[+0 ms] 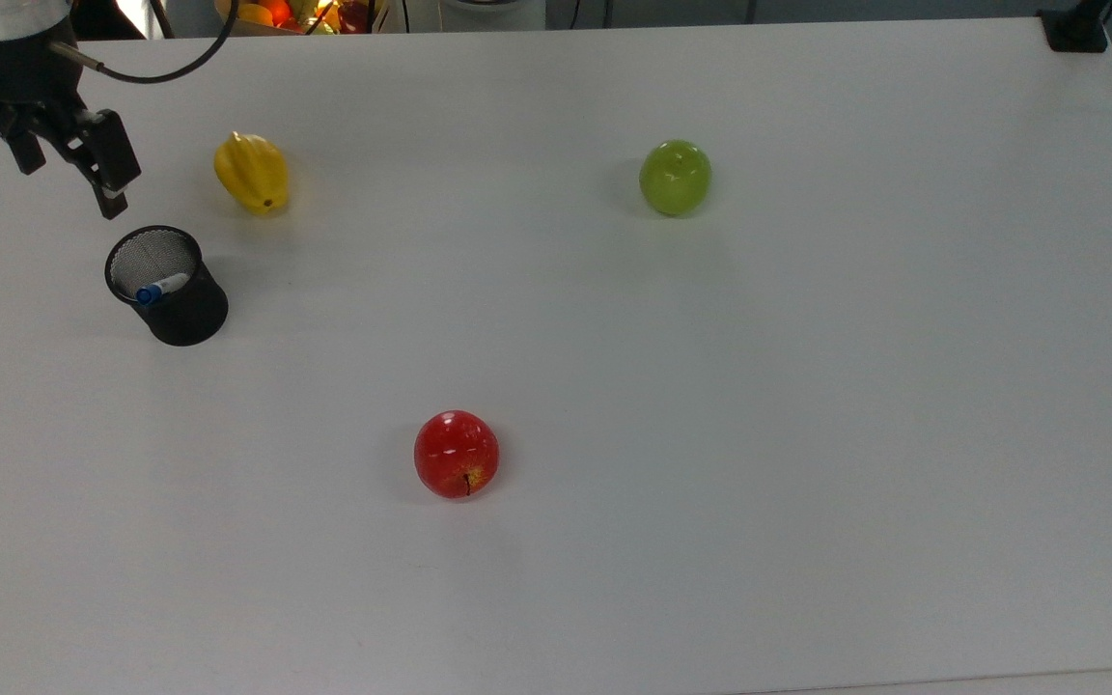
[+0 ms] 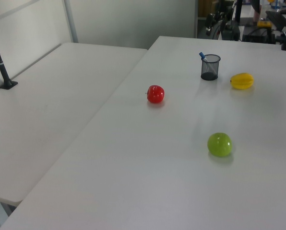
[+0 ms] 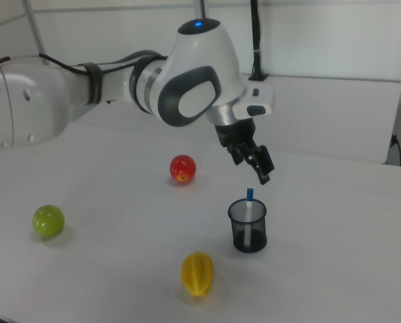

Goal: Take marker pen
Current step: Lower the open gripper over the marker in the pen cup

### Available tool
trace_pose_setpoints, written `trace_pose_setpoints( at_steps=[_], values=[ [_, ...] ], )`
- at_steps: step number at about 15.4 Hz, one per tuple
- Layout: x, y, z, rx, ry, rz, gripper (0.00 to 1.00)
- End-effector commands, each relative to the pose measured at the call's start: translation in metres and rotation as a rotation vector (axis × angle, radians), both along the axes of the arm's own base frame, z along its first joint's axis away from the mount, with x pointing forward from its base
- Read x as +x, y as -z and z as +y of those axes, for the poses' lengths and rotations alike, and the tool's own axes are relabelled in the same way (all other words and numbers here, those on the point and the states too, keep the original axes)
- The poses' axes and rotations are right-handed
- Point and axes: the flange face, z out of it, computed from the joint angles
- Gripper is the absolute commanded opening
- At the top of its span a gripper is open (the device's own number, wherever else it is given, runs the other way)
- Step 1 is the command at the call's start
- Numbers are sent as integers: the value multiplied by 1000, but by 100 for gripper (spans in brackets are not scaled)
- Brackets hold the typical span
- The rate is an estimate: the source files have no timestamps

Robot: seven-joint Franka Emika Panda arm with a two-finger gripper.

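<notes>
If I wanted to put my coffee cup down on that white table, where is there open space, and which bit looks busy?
Widest bare stretch: the top view's right, past the green apple. Also open: between the red apple and the table's near edge. Busy corner: the top view's upper left, where the gripper hangs near the mesh cup holding the marker pen, beside the yellow fruit.

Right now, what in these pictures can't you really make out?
- The marker pen: its lower part sits behind the mesh wall of the black pen cup in the right view.
- The gripper: the top view does not settle whether it is open.
- The arm: cut off by the top view's upper edge.
</notes>
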Motion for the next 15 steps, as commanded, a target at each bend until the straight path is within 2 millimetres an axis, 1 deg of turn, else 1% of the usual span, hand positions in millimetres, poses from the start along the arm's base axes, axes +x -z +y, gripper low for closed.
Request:
trace_pose_setpoints(
  at_steps=[1, 3, 5, 9, 11, 13, 15],
  values=[
    [8, 17, -2, -18, -4, -18, 100],
    [14, 25, 4, -18, -9, -18, 100],
    [15, 26, 8, -19, -19, -16, 100],
    [15, 29, 5, -35, -31, -5, 100],
    [15, 32, 5, -46, -37, 5, 96],
    [16, 33, 5, -56, -45, 9, 94],
    [19, 44, 6, -64, -56, 30, 94]
  ],
)
